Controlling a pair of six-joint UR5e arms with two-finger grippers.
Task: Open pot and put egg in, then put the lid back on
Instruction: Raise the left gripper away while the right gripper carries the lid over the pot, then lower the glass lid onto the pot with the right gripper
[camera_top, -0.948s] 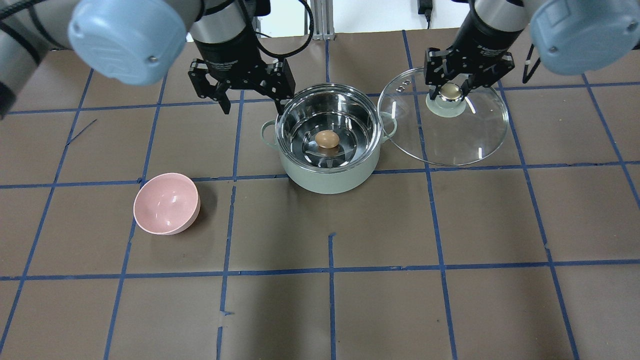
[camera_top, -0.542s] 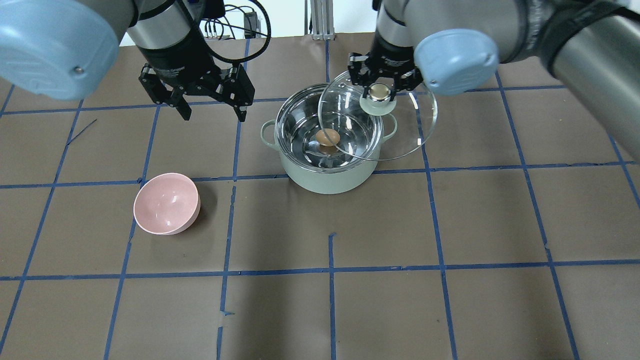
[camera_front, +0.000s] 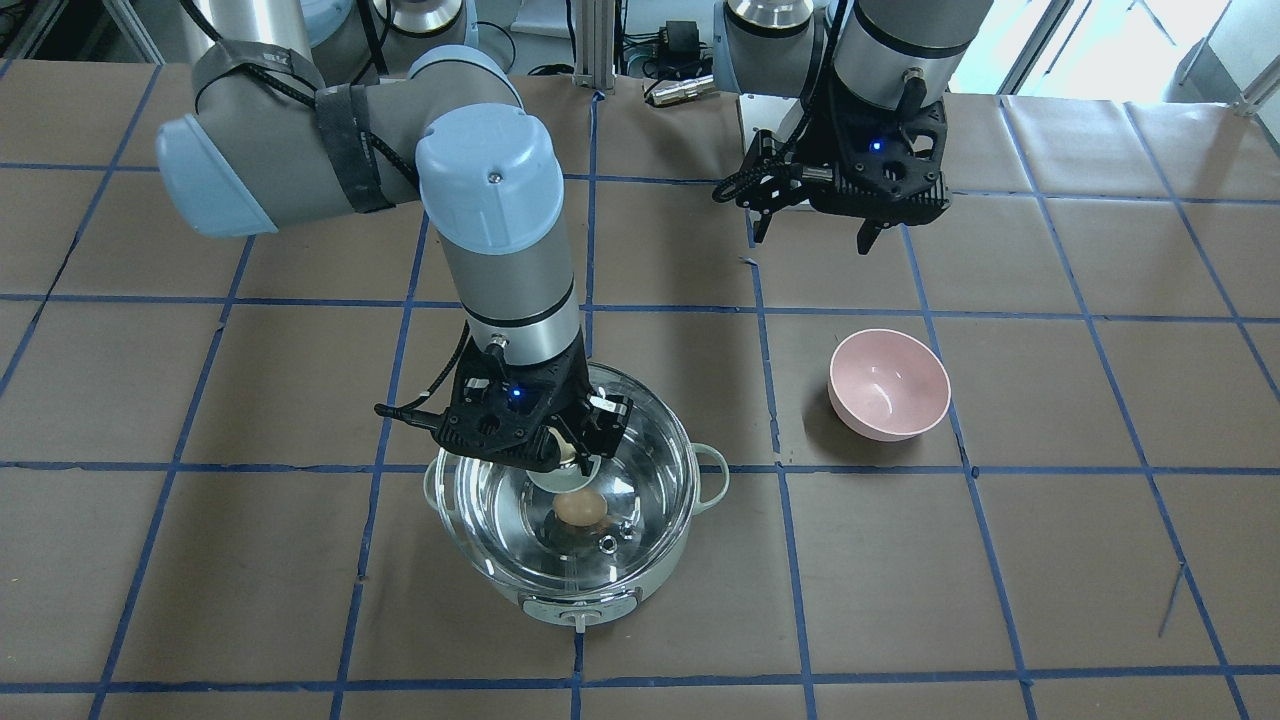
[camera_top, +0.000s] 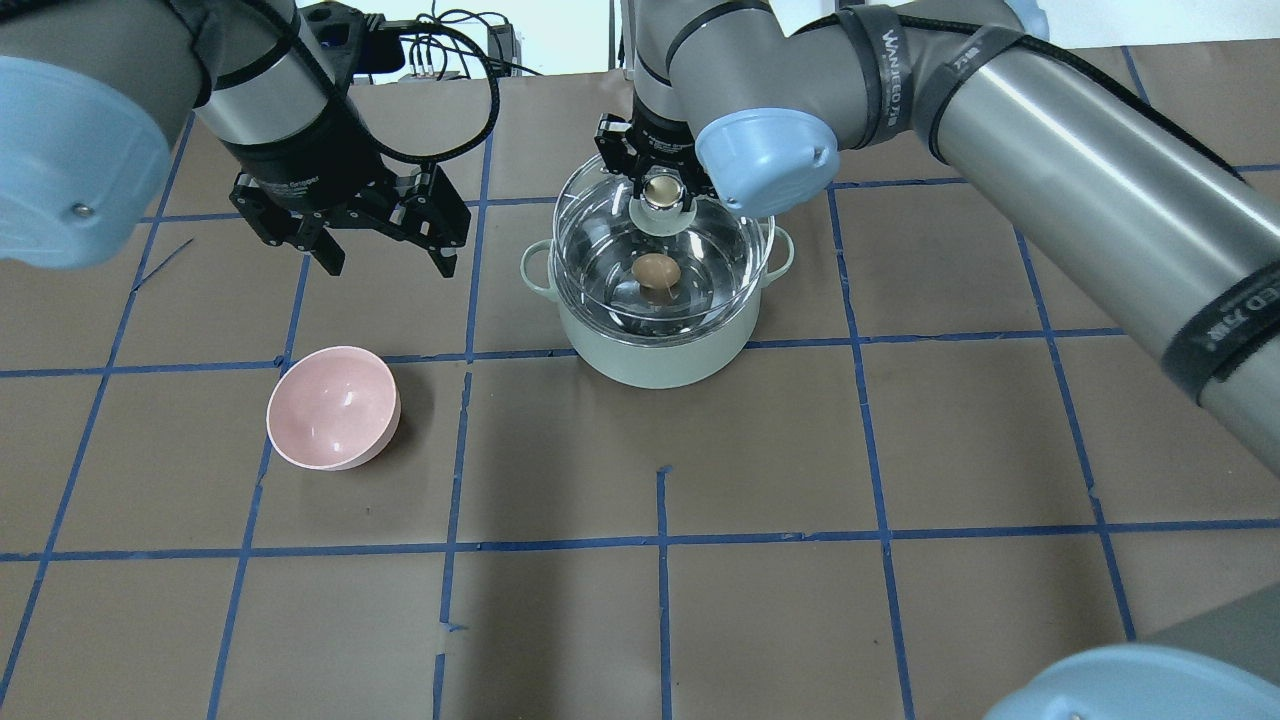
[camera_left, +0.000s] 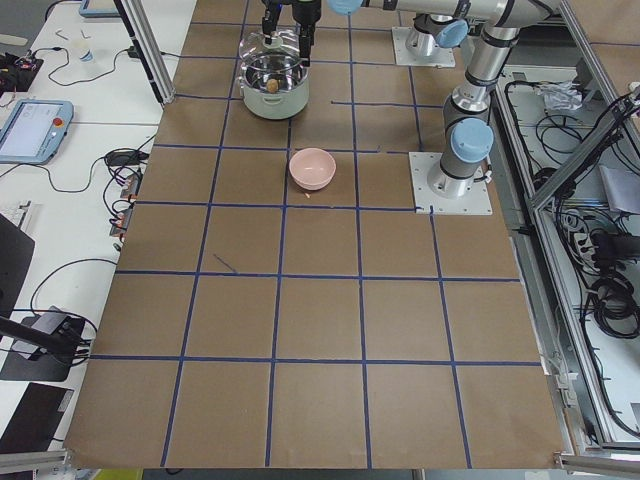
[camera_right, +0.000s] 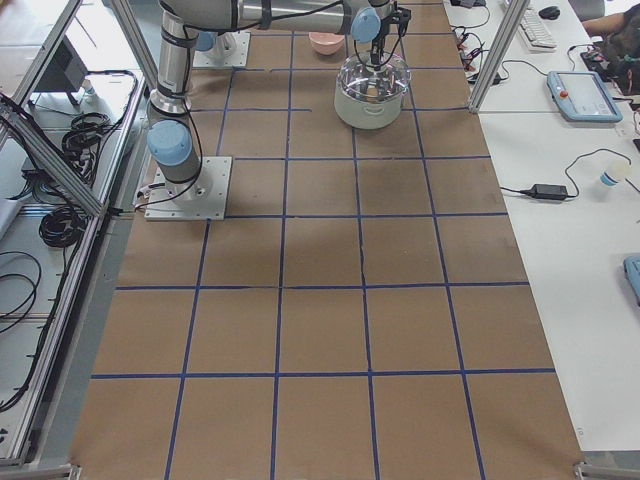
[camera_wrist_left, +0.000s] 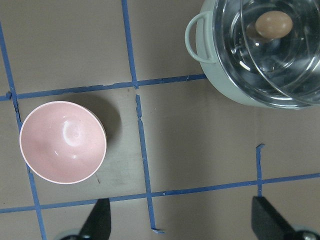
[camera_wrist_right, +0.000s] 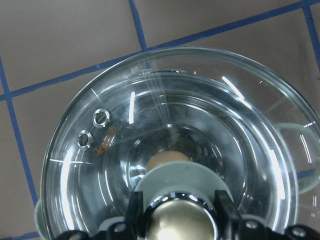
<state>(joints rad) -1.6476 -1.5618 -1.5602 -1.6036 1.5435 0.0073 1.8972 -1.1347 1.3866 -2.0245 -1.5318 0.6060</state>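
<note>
Egg is sitting in the middle of the pot, you can see it right through the glass. The lid hangs over the pot's mouth, a bit off-centre toward the robot's side, and I can't tell if it's touching the rim. The right gripper is clamped on the lid's knob. The left gripper is off to the pot's left, jaws spread wide with nothing in them. A pink bowl sits on the surface left of the pot, nearer to the robot.
</note>
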